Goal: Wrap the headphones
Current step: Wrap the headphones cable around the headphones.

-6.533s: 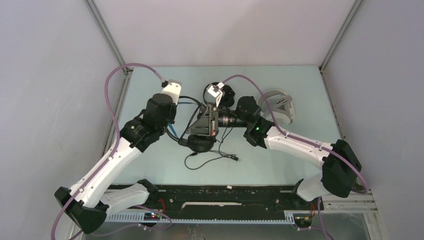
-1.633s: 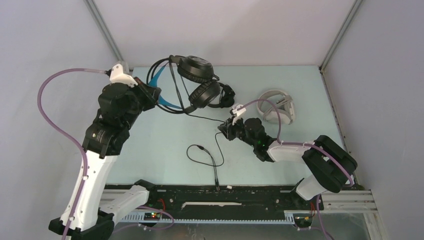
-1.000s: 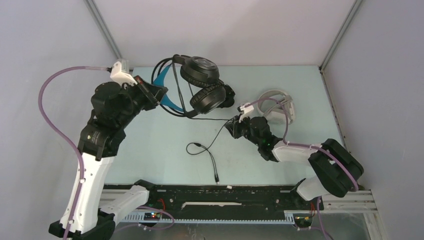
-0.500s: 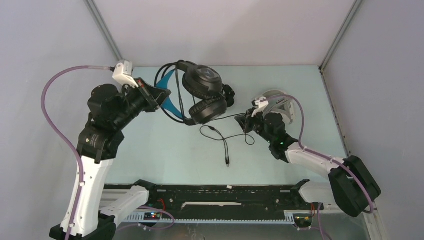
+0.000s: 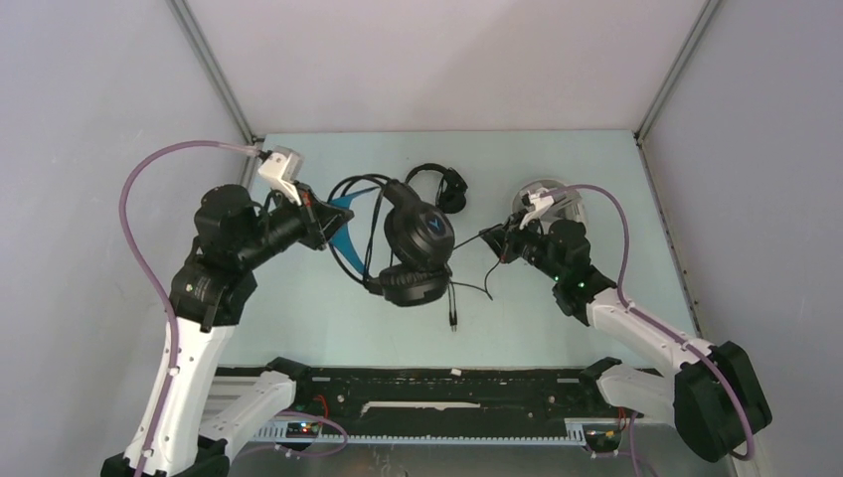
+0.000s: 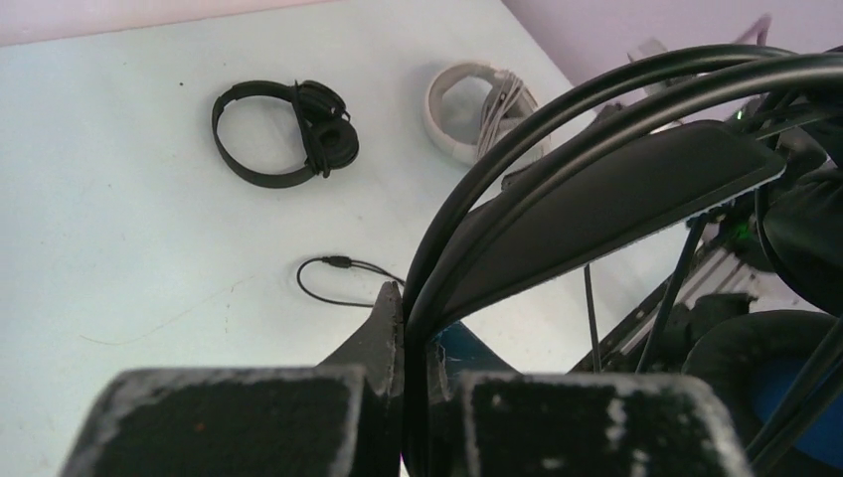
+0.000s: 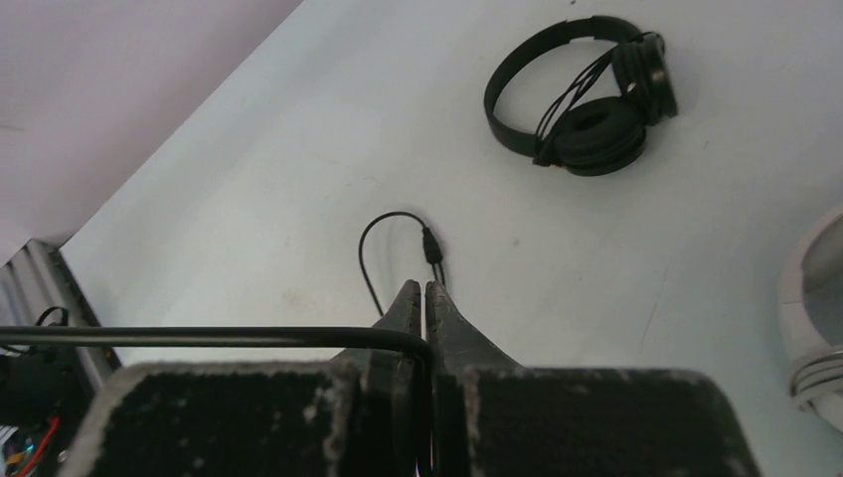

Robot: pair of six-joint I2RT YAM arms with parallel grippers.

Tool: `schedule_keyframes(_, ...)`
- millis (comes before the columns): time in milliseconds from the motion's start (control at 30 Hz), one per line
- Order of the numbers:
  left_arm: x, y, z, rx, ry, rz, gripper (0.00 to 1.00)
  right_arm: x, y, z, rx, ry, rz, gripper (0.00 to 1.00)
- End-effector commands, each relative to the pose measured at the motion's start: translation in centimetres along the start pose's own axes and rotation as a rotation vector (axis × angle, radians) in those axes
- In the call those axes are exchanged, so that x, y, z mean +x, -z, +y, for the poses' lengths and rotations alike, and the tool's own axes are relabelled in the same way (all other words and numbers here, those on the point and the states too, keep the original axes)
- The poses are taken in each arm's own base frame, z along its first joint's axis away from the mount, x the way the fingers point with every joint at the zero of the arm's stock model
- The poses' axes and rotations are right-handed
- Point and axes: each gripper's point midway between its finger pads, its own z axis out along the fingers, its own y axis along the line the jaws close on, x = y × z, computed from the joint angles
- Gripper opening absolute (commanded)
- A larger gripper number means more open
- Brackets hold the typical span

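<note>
My left gripper [image 5: 323,225] [image 6: 413,298] is shut on the headband [image 6: 596,214] of the bulky black headphones [image 5: 419,237] with the blue lining and holds them above the table's middle. Their thin black cable [image 7: 199,338] runs right into my right gripper [image 5: 494,241] [image 7: 424,288], which is shut on it. The cable's plug end [image 5: 452,316] [image 7: 431,246] trails on the table. The small black headphones [image 5: 443,185] [image 6: 288,139] [image 7: 587,99] lie at the back. The white headphones [image 5: 557,195] [image 6: 472,99] lie behind my right wrist, partly hidden.
Grey walls close in the pale blue table [image 5: 298,308] on three sides. A black rail [image 5: 447,383] with the arm bases runs along the near edge.
The left arm swung the bulky headphones from the back toward the table's middle. The right gripper shut on the cable and carried it right and back, dragging the plug end along.
</note>
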Motion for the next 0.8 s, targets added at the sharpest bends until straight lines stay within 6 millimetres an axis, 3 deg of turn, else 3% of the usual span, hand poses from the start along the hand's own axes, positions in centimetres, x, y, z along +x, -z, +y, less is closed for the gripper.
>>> schedule_keyframes(0,0.4,0.4,-2.0,0.163,-0.176,-0.031,0.00,-2.4,0.2,1.0,-0.033,-0.029,0.004,0.00)
schedule_keyframes(100,1.7,0.1,-2.7,0.243,-0.231,-0.016,0.00,-3.4,0.2,2.2,-0.072,-0.035,0.028,0.00)
schedule_keyframes(233,3.0,-0.3,-2.1,0.246,-0.268,0.024,0.00,-3.7,0.3,4.2,-0.163,-0.059,0.096,0.00)
schedule_keyframes(433,6.0,-1.6,-1.4,0.264,-0.366,0.100,0.00,-4.1,0.4,5.0,-0.183,-0.083,0.139,0.00)
schedule_keyframes(567,8.3,-2.5,0.2,0.172,-0.506,0.198,0.00,-5.1,0.9,6.5,-0.247,-0.103,0.153,0.00)
schedule_keyframes(767,9.3,-3.4,4.1,-0.078,-0.641,0.341,0.00,-6.5,2.4,9.4,-0.368,-0.126,0.179,0.00)
